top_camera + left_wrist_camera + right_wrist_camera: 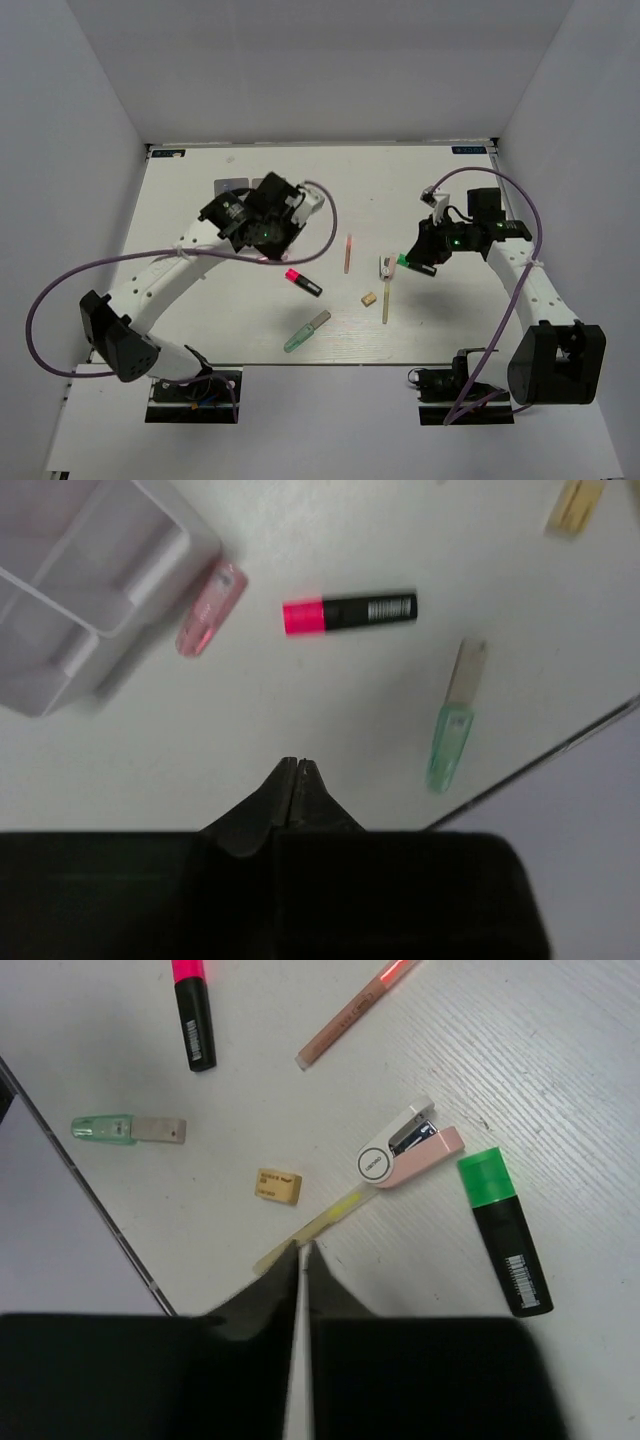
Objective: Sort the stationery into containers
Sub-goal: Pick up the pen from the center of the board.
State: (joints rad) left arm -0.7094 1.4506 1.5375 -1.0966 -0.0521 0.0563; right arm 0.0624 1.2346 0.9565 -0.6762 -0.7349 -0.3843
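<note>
A white wood-grain table (450, 320) sits boxed in by pale grey walls (320, 70). The white divided plastic tray (100, 590) stands at far left, with a pink tube (211, 608) just beside its corner. Mid-table, the red-capped black marker (303, 281) slants with its cap toward the far left. The pale green marker (306, 332) slants the opposite way, nearer the edge. Left gripper (297, 770) and right gripper (303, 1252) each have jaws pressed together, holding nothing.

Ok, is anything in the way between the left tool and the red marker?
Nothing visible. Only bare table lies between the left tool and the red marker. The pink tube lies off to one side, beside the tray.
</note>
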